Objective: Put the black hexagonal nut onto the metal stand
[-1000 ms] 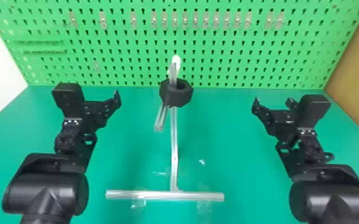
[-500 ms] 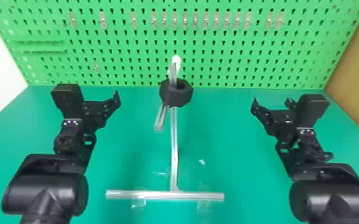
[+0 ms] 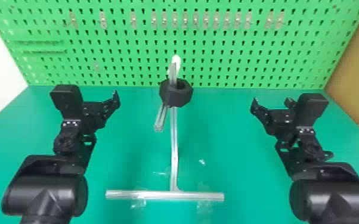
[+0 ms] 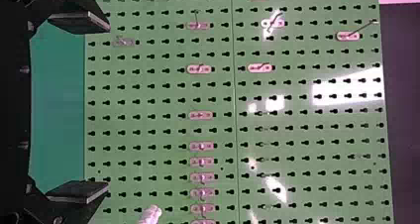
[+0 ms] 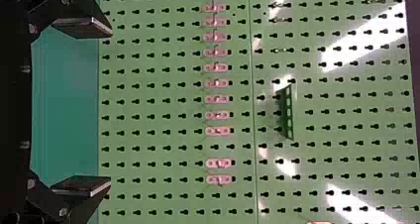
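1. Nothing has clearly moved since the earlier frame: our left gripper [image 4: 109,106] and right gripper [image 5: 111,107] are spread wide, pinching nothing.
2. We see the nut [image 3: 178,98] up on the stand [image 3: 174,149], apparently around its upper end.
3. We judge it light, stiff, perhaps slippery; opposite flats would suit our grip.
4. Matte black, six-sided, round-holed, it meets smooth, silvery, slender bars.

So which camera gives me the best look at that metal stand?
The head view: it takes in the metal stand from base bar to pale tip. Both wrist views catch what looks like that tip, at the picture's edge.
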Motion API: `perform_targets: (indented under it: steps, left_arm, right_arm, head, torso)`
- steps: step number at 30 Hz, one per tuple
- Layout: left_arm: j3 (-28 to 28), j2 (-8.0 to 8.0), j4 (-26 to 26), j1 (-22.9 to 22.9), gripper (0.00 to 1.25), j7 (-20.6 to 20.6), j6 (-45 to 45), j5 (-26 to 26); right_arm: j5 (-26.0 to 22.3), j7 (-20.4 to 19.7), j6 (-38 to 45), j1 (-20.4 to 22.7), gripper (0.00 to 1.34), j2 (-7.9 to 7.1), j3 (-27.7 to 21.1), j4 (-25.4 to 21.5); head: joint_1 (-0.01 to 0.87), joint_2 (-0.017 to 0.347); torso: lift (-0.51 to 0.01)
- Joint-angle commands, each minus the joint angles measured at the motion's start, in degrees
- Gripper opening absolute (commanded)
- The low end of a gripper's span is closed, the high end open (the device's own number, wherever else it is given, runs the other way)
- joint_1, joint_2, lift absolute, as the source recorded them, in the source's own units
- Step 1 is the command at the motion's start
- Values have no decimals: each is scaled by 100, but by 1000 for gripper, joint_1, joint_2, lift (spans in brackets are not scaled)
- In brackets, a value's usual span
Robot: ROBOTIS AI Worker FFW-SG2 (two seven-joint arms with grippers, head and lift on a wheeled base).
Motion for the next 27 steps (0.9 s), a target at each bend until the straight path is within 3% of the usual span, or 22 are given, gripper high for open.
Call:
perform_targets:
  steps: [1, 27]
  left_arm:
    - [0, -4, 0, 9, 1092, 9, -13, 1]
    - [-9, -4, 9, 9, 1092, 0, -13, 19]
  right_arm:
    - [0, 0, 18, 1, 1101, 0, -7, -1]
    - [70, 0, 80, -16, 1101, -18, 20, -53]
  head:
    - [693, 81]
    - [693, 81]
  torso:
    - [-1]
    - [-1]
